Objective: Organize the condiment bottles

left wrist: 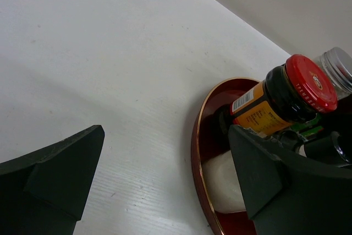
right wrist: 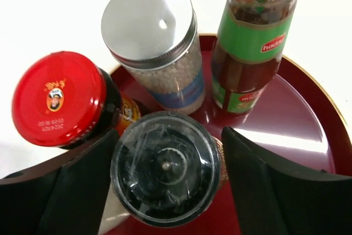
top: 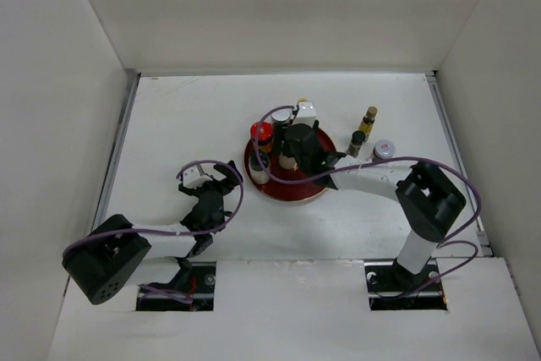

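The red lacquer tray (top: 292, 194) holds a red-lidded jar (right wrist: 58, 98), a silver-lidded jar (right wrist: 151, 23), a red sauce bottle with a green neck (right wrist: 250, 42) and a black-topped grinder (right wrist: 164, 168). My right gripper (right wrist: 168, 182) is open, with one jaw on each side of the grinder's body. It hangs over the tray in the top view (top: 292, 155). My left gripper (top: 218, 185) is open and empty, just left of the tray rim (left wrist: 199, 152). A slim yellow-labelled bottle (top: 368, 119), a black-capped bottle (top: 357, 142) and a light-lidded jar (top: 385, 150) stand on the table right of the tray.
A white container (left wrist: 225, 182) sits on the tray's left side, by my left gripper's right finger. White walls close the table (top: 186, 116) at the left, back and right. The right arm's cable loops over the tray.
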{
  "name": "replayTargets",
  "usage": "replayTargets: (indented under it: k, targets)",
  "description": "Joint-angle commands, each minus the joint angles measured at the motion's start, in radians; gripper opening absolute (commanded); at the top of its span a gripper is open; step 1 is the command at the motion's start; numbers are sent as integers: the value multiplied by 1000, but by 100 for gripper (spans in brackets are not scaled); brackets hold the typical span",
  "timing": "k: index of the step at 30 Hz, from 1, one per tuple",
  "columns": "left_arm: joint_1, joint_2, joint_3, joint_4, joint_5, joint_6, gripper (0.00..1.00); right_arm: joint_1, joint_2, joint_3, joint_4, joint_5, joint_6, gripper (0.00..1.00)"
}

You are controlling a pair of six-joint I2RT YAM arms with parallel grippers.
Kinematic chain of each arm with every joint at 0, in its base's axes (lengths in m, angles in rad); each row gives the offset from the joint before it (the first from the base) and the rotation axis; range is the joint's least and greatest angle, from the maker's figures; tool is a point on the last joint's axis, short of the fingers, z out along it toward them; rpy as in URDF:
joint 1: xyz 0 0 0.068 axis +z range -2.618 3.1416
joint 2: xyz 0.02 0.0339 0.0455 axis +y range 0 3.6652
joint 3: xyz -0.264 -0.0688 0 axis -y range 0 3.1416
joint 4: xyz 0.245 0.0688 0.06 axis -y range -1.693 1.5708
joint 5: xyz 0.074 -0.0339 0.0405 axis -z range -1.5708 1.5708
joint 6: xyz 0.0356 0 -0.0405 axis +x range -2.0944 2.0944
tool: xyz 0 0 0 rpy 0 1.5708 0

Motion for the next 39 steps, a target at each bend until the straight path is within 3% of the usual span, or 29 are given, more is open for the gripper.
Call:
replayTargets:
  k: [1, 9, 14, 19, 29, 33, 39]
  targets:
    - [7, 3, 29, 50, 8, -14, 100, -1, -77, -6, 66, 11, 37, 84]
    - [8, 9, 31, 50, 13, -14, 100, -70, -407, -202, -20, 36, 75, 87]
    - [5, 11, 34, 50, 25, -16, 100, -272, -524, -331, -55, 39, 77, 85]
    - [4, 6, 34, 50, 29, -19, 100, -423, -458, -321, -71, -26, 22, 85]
    - [4, 22, 36, 50, 31, -19, 100, -449, -271, -246, -16, -43, -28, 75]
    - [5, 29, 37, 50, 26, -19, 100, -460, -220, -232, 0, -44, -17, 65]
    - [8, 41, 40, 50, 28, -19, 100, -460, -200, -233, 87, -33, -34, 42]
